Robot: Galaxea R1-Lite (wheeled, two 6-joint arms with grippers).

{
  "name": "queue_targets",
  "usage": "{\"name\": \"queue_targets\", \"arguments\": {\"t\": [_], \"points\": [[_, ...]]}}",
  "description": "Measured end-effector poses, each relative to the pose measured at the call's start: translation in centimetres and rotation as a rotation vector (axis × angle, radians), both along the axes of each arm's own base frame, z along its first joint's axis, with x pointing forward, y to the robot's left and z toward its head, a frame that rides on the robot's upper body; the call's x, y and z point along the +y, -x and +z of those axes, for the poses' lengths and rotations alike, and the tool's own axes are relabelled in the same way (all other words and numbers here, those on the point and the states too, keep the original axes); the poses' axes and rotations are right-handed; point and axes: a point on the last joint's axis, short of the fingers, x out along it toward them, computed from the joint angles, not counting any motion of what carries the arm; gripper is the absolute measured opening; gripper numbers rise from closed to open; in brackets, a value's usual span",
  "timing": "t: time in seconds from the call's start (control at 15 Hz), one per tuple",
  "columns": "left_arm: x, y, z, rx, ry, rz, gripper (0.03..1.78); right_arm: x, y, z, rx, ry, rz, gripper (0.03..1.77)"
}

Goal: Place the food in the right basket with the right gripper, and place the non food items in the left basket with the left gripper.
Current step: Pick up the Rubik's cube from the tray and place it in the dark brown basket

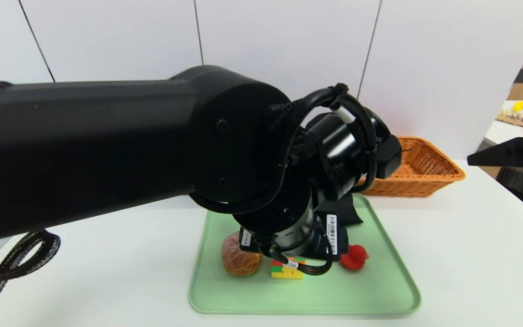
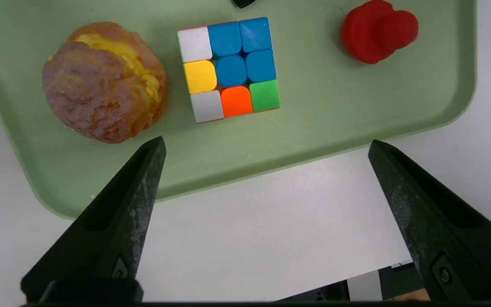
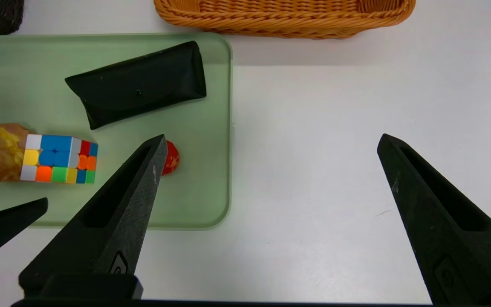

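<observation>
White desk [image 1: 470, 254]: left hand [image 2: 267, 145] hangs wide open, empty, over the tray's near edge; closing crookedly could catch the bun [image 2: 102, 83] beside the cube [image 2: 228, 68].

Bun [image 2: 102, 83], cube [image 2: 228, 70], duck [image 2: 377, 36] abreast on tray [image 2: 313, 140].

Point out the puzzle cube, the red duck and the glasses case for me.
puzzle cube [image 2: 228, 69]: left wrist view, centre blue tile of its top face.
red duck [image 2: 377, 32]: left wrist view, its body.
glasses case [image 3: 139, 87]: right wrist view, its flap.

Head looks down; wrists (closer) share tray [image 2: 313, 140].
</observation>
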Motion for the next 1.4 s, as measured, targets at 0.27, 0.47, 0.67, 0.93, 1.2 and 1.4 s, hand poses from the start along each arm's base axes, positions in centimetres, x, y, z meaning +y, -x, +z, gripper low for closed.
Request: {"name": "queue_targets", "arguments": {"t": [0.27,0.47,0.67,0.93,1.2,1.4], "points": [[-0.4,-1.5,-1.4,0.01,-0.016,0.027,1.69,-0.2,0.4,0.1,-0.008,-0.005,-0.005,1.7],[-0.1,-2.7,-2.1,0.02,-0.03,0.055,1.69,-0.3,0.6,0.0,-0.008,-0.002,-0.008,1.7],[-0.1,-3.3,-2.5,0.037,-0.024,0.059,1.69,-0.3,0.7,-0.1,-0.007,-0.002,-0.008,1.7],[-0.5,-3.7,-3.0,0.039,-0.01,0.058,1.69,-0.3,0.7,-0.1,-0.006,-0.001,-0.01,1.7],[-0.8,-4.0,-3.6,0.054,-0.018,0.054,1.69,-0.3,0.7,-0.2,-0.004,-0.001,-0.01,1.7],[-1.0,-4.1,-4.1,0.057,-0.023,0.054,1.69,-0.3,0.7,-0.1,-0.011,-0.001,-0.009,1.7]]}}
